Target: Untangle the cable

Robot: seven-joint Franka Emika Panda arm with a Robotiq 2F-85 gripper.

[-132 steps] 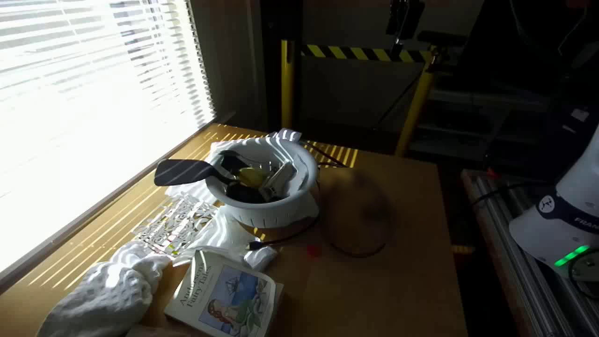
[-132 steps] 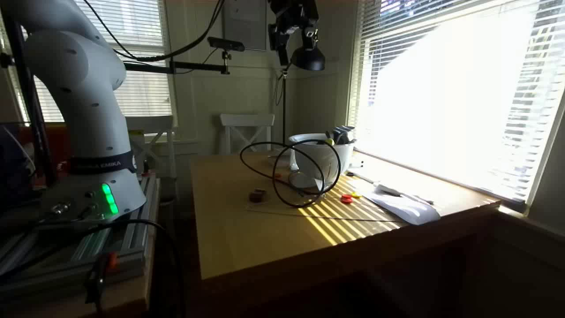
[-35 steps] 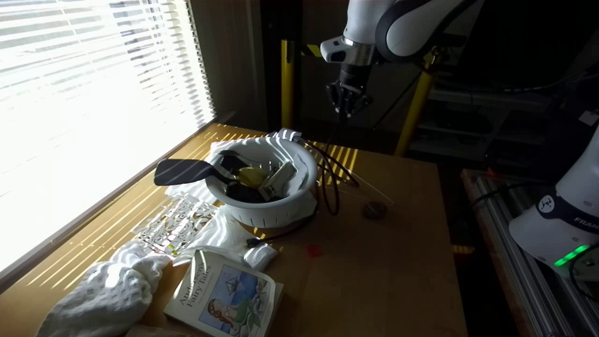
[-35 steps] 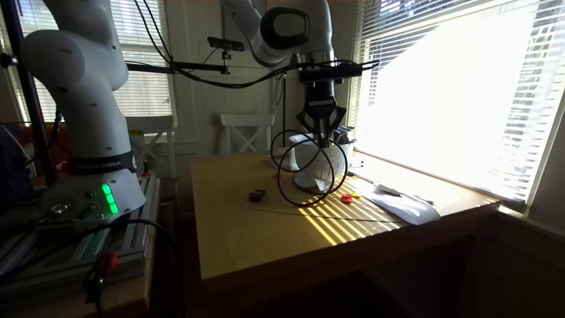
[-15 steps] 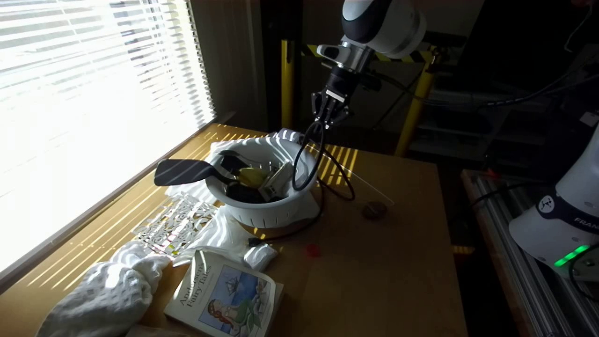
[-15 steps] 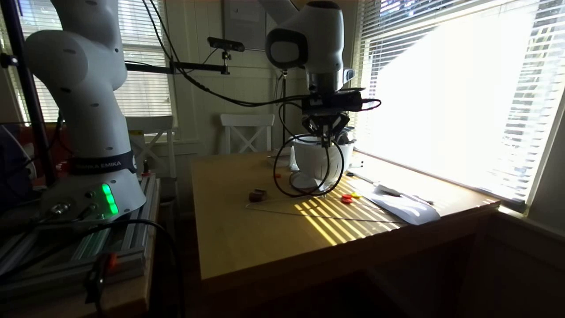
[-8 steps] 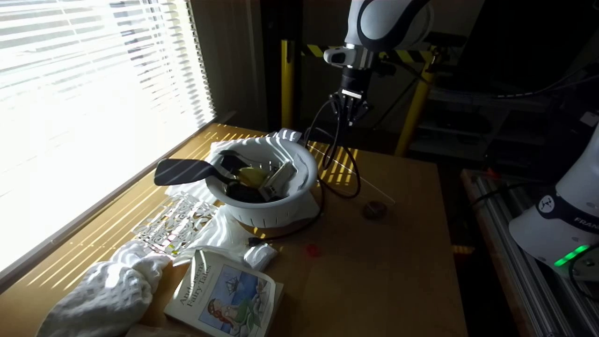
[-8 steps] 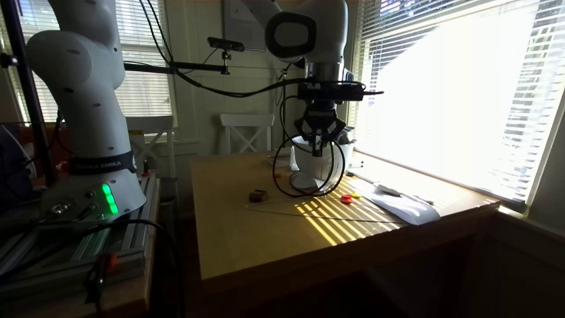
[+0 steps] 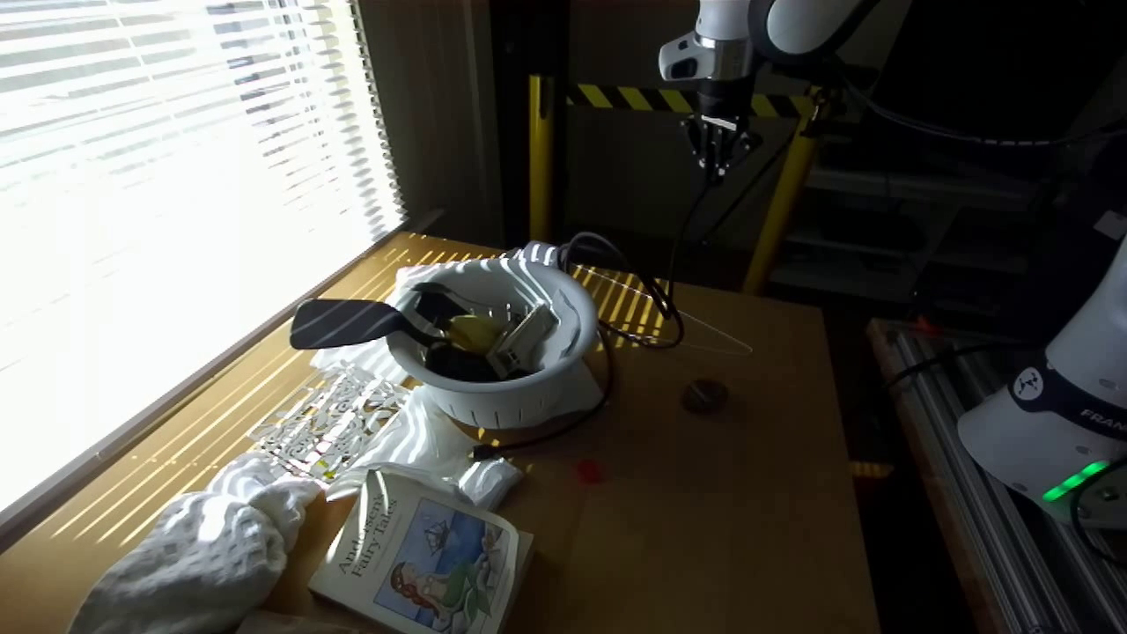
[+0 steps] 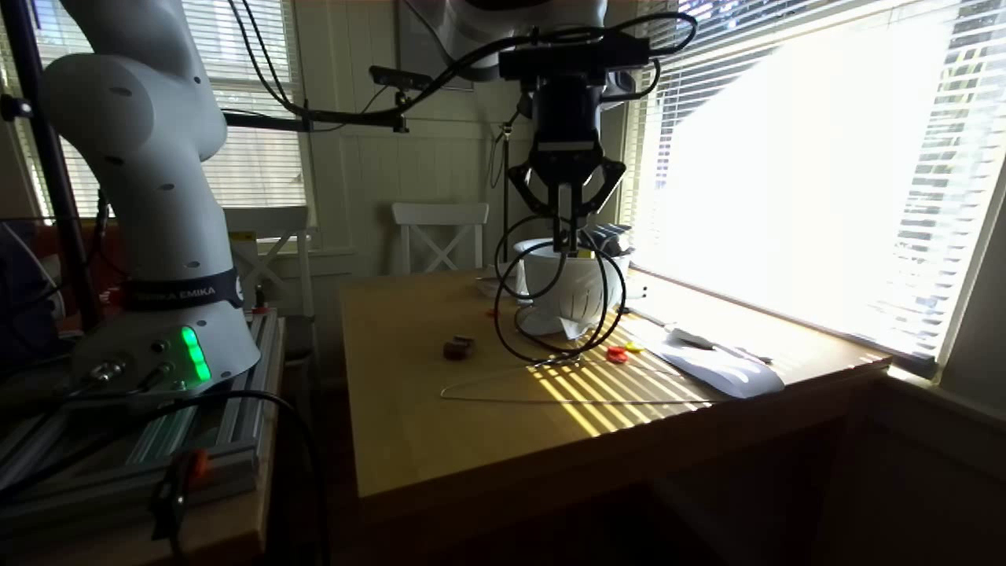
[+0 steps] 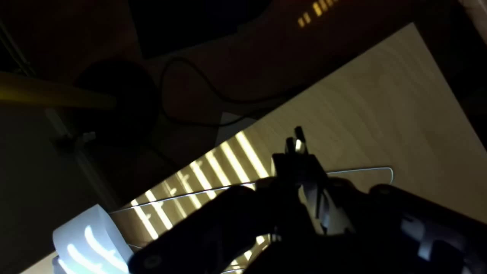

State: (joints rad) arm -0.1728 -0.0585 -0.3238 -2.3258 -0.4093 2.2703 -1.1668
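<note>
The black cable hangs in loose, crossing loops above the table behind the white basket, and one strand rises to my gripper. In both exterior views my gripper stands high with its fingers together, shut on that strand. From the loops the cable runs down around the basket's side to a small plug end lying by a clear plastic bag. In the wrist view the fingertips meet over the table, but it is too dark there to make out the held cable.
A white basket of utensils, with a spatula jutting out, stands beside the loops. A thin bent wire lies under the gripper. Nearby are a small brown round object, a red piece and a book.
Earlier my gripper was open and above the cable; since then it has shut on it. Over the last second it moved up and away from the basket, drawing the loops along. The thin wire shifted slightly.
</note>
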